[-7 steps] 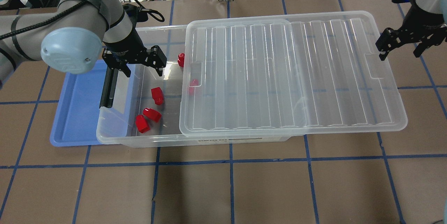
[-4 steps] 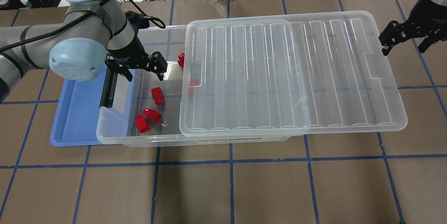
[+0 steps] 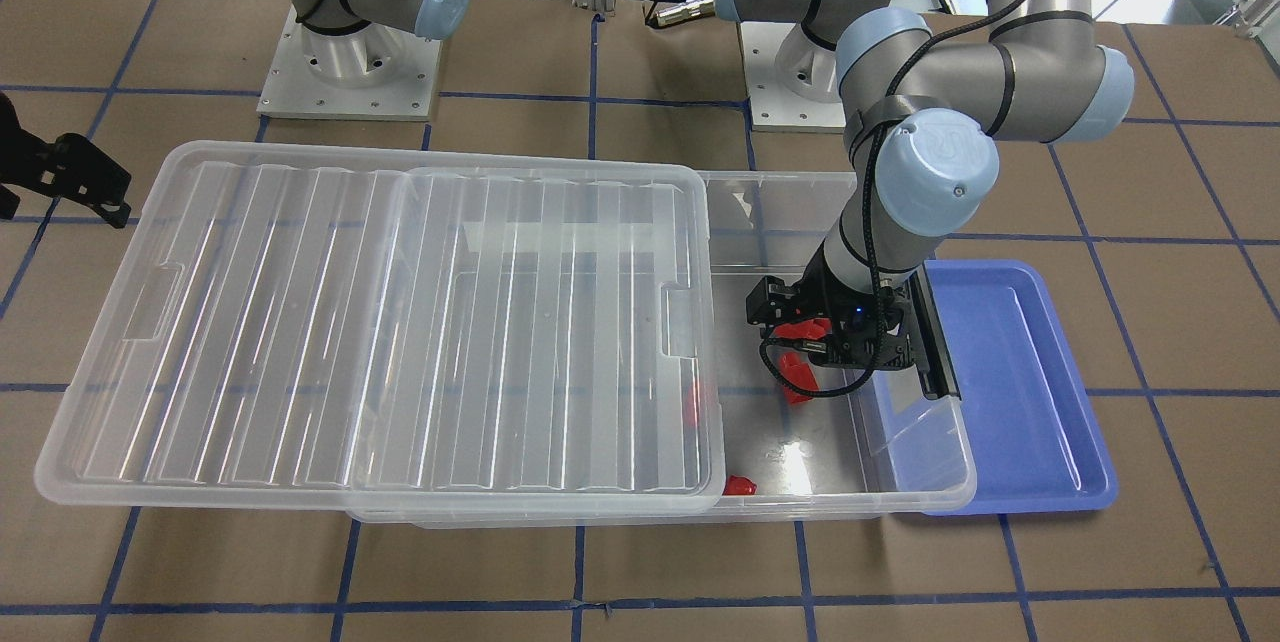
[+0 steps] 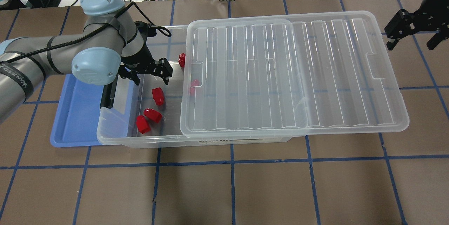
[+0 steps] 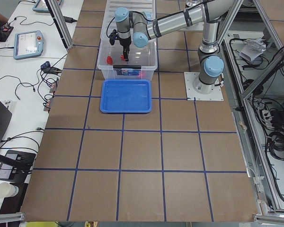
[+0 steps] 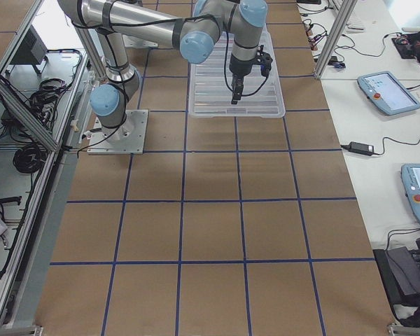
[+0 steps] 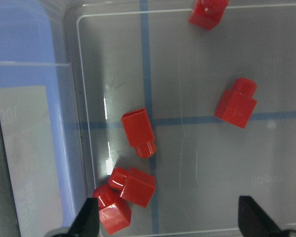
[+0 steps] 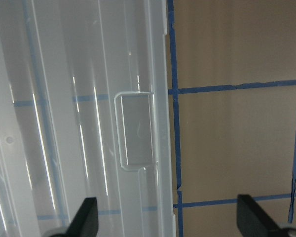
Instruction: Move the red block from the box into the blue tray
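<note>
Several red blocks lie in the uncovered left end of the clear box [image 4: 119,137]. The nearest red block [image 4: 158,96] is just in front of my left gripper [image 4: 151,77], which hangs open and empty over the box floor. The left wrist view shows this block [image 7: 138,132] between the spread fingers, with two more [image 7: 133,183] by the box wall. The blue tray [image 4: 77,113] lies beside the box's left end, partly under it. My right gripper [image 4: 412,39] is open and empty past the lid's right edge.
The ribbed clear lid [image 4: 291,74] is slid to the right and covers most of the box; one red block [image 4: 194,84] sits under its left edge. The black latch handle [image 4: 108,91] stands on the box's left wall. Brown table with blue tape lines surrounds everything.
My left gripper has moved down over the open end of the box, nearer the blocks. My right gripper has drawn back up and right, away from the lid.
</note>
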### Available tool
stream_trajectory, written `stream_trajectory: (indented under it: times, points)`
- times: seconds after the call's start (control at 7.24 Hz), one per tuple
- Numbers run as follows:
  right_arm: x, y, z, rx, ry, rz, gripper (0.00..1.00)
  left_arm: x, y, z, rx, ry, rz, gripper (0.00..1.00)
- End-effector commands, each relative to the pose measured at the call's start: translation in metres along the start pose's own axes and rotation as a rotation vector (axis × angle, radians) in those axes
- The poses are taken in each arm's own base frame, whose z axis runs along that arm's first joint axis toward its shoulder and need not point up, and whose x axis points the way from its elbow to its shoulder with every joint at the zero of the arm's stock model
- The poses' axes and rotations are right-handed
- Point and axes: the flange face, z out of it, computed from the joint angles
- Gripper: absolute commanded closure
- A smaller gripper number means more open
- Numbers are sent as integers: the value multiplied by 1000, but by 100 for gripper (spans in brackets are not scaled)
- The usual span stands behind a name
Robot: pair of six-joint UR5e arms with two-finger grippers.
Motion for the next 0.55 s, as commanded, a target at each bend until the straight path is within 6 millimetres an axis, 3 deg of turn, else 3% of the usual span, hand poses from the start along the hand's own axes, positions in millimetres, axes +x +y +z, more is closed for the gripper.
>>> stream_trajectory:
  times: [0.0,0.41]
  points:
    - [-4,-8,9,-6,8,-6,0,-1,1,45,17,-1,-1,0]
    - [-2,-9,9,1,14,-3,0,-7,-1,84,11,-2,-24,0]
